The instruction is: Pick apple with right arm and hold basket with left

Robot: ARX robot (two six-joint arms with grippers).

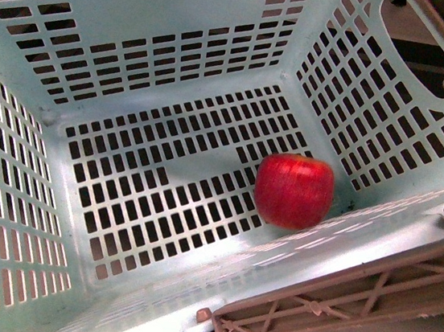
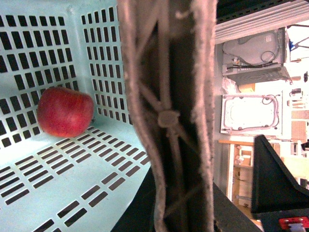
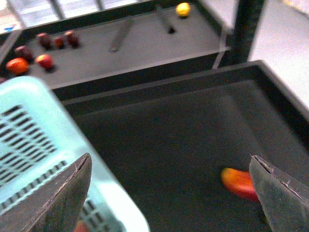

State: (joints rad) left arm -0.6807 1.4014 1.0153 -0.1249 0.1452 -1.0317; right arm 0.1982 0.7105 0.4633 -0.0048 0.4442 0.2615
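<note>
One apple (image 1: pixel 293 191) lies in the basket (image 1: pixel 217 7), on the floor by the near wall, so that part looks done. Close by, the handle (image 2: pixel 169 116) runs right past the left gripper (image 2: pixel 203 159); I cannot tell if it squeezes. Further out, the right gripper (image 3: pixel 170 159) hangs wide and empty over a dark tray (image 3: pixel 169 121), beside a blurry red fruit (image 3: pixel 237 182).
</note>
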